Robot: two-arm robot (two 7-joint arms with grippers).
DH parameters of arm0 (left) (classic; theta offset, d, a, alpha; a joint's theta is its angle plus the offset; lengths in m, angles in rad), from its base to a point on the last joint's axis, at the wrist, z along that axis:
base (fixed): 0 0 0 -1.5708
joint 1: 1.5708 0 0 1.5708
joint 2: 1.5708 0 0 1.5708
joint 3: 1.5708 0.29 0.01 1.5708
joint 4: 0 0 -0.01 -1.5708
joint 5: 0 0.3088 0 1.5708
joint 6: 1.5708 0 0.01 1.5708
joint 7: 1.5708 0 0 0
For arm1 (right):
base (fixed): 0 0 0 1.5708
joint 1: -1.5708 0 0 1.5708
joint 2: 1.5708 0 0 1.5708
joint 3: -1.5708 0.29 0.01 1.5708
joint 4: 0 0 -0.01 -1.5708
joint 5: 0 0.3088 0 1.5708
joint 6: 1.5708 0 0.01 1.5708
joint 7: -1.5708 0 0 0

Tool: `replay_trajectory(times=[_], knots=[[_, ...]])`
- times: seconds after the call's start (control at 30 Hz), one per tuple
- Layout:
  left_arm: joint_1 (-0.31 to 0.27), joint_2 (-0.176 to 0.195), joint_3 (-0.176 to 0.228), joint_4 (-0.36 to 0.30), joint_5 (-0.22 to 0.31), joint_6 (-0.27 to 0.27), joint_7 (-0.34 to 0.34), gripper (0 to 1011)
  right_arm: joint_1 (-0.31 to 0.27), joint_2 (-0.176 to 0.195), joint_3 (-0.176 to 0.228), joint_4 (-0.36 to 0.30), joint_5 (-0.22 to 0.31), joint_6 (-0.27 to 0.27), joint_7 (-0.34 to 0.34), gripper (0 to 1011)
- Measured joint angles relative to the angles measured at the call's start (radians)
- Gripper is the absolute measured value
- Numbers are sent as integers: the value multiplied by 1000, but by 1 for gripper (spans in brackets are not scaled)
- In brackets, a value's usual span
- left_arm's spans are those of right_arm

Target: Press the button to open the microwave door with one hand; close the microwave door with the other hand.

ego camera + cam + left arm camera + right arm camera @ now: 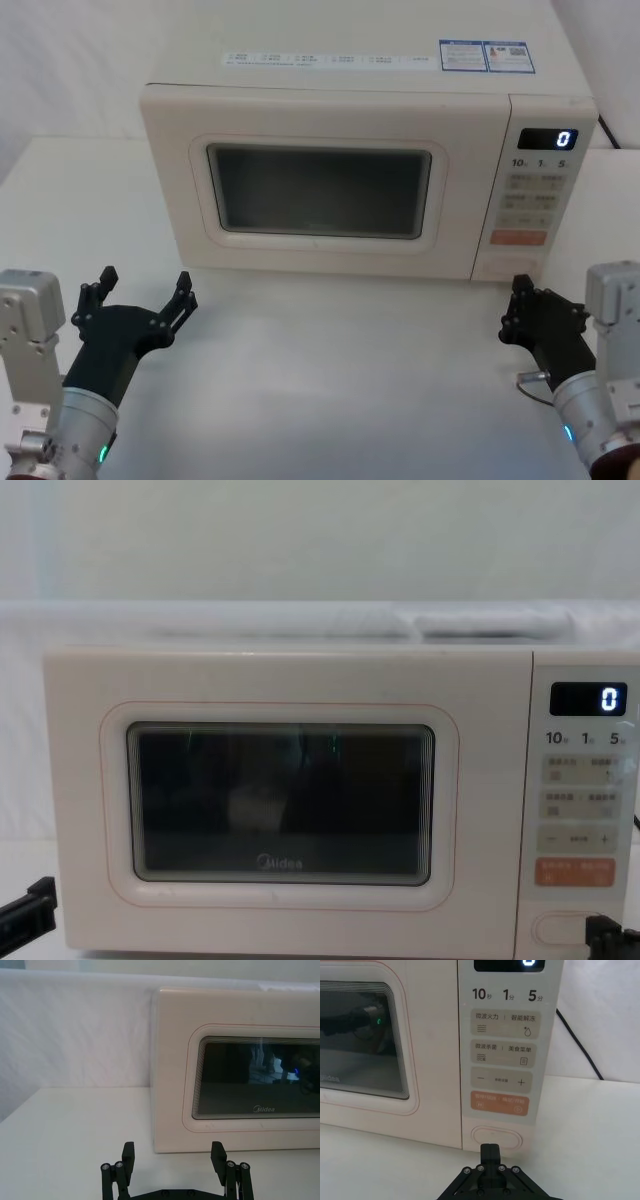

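1. One microwave (330, 180), with one door (320, 190) and one dark window (318, 190).
2. One control panel (540, 190), with one lit display (546, 139) reading a single 0.
3. One wide cream button (496, 1137) and one orange key (499, 1103).
4. Two black grippers: the left gripper (140, 300) and the right gripper (528, 305).
5. Two blue-edged stickers (485, 55) on the microwave's top.
6. One black cable (577, 1042) behind it.
7. One white table (330, 380).

Staged test or lab setting: a cream countertop microwave (330, 180) stands alone on a plain white counter (330, 380), white fabric backdrop (75, 1035) behind.
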Motion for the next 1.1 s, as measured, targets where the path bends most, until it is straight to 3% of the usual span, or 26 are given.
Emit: replay_trajectory(times=[0.5,1.1], knots=[[0,0,0,0,0,0,0,1001,72,-32,17,94,-28,-13,21,0],[0,0,0,0,0,0,0,1001,106,-48,37,150,-34,-22,28,0]])
